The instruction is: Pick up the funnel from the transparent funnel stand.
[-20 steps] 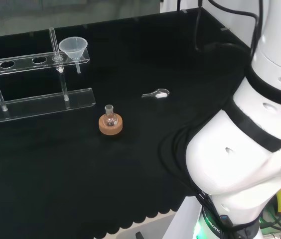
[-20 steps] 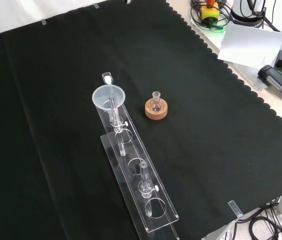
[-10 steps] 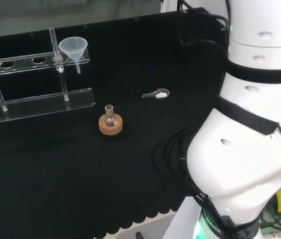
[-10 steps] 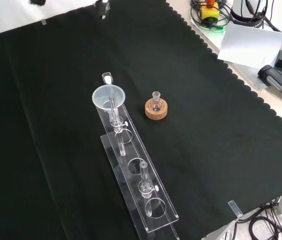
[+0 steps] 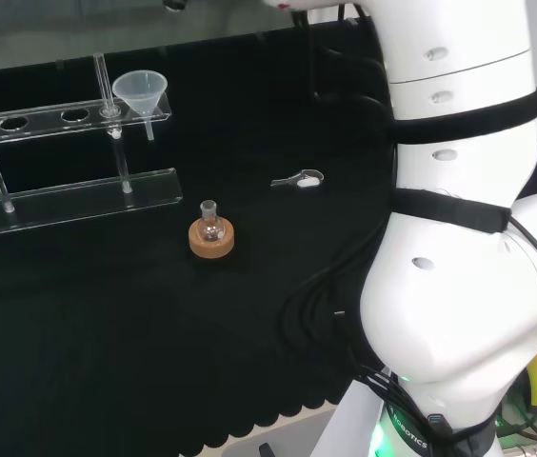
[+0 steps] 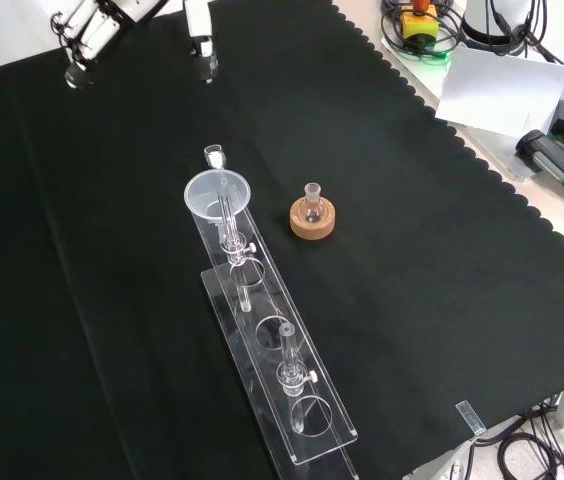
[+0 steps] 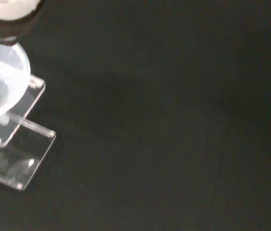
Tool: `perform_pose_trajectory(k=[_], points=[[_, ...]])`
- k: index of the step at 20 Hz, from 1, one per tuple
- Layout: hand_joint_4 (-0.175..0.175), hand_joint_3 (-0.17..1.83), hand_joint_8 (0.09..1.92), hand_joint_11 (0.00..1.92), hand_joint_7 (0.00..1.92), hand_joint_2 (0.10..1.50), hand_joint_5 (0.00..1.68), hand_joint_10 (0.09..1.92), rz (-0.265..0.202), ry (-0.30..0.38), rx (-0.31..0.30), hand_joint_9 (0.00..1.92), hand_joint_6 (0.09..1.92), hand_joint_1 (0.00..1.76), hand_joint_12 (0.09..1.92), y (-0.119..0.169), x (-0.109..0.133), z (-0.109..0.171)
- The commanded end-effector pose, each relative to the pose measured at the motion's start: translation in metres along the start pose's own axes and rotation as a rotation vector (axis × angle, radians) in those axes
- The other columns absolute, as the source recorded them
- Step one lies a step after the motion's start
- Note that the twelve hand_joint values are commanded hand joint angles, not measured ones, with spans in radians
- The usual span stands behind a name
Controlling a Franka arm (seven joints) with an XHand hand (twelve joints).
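Task is judged barely begun: nothing is grasped, and the reach, the grasp and the lift-out are all left.

Front view, left to right: the hand [image 6: 97, 25] is seen at the top edge, well apart from the stand, with fingers [image 6: 200, 30] pointing down and spread apart, straight, nothing held between them. Next, the transparent funnel stand [image 6: 272, 355] is laid diagonally on the black-clothed counter [image 6: 442, 300]. The clear funnel [image 6: 216, 193] is seated in the stand's end hole nearest the hand, bowl up, stem hanging down through the top plate. It is untouched. Two of the stand's other holes hold upright glass pieces; the rest are seen empty. A small clear item [image 6: 213, 155] lies on the cloth just beyond the funnel end; what it is cannot be told. To the right, a small round-bottom flask [image 6: 311, 207] is set upright in a cork ring [image 6: 312, 220], beside the stand but apart from it. Whether anything is in the flask cannot be told. Funnel bowl looks empty.

In the head view the funnel [image 5: 140, 92] is seen at the stand's right end.

Wrist view: funnel rim [image 7: 1, 86] and stand corner [image 7: 25, 159] are seen close.
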State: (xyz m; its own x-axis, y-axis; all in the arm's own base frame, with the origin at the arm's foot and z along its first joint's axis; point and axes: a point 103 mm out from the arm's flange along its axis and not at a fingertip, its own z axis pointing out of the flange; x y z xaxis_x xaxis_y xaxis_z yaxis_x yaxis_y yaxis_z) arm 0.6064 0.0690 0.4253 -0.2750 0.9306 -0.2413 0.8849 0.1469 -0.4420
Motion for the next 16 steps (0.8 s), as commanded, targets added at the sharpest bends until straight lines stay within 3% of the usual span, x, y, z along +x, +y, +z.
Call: perform_pose_trajectory(k=[1, 9, 16], points=[[-0.107, 0.00, 0.67, 0.00, 0.31, 0.63, 0.19, 0.99, -0.027, -0.006, 0.072, 0.07, 0.09, 0.67, 1.36, -0.003, 0.013, 0.016], [-0.115, 0.00, 0.66, 0.00, 0.30, 0.64, 0.17, 0.99, -0.036, 0.058, 0.006, 0.06, 0.09, 0.66, 1.32, -0.015, 0.030, 0.021], [-0.119, 0.01, 0.66, 0.00, 0.30, 0.64, 0.16, 0.99, -0.051, 0.089, 0.014, 0.07, 0.09, 0.66, 1.32, -0.012, 0.033, 0.039]])
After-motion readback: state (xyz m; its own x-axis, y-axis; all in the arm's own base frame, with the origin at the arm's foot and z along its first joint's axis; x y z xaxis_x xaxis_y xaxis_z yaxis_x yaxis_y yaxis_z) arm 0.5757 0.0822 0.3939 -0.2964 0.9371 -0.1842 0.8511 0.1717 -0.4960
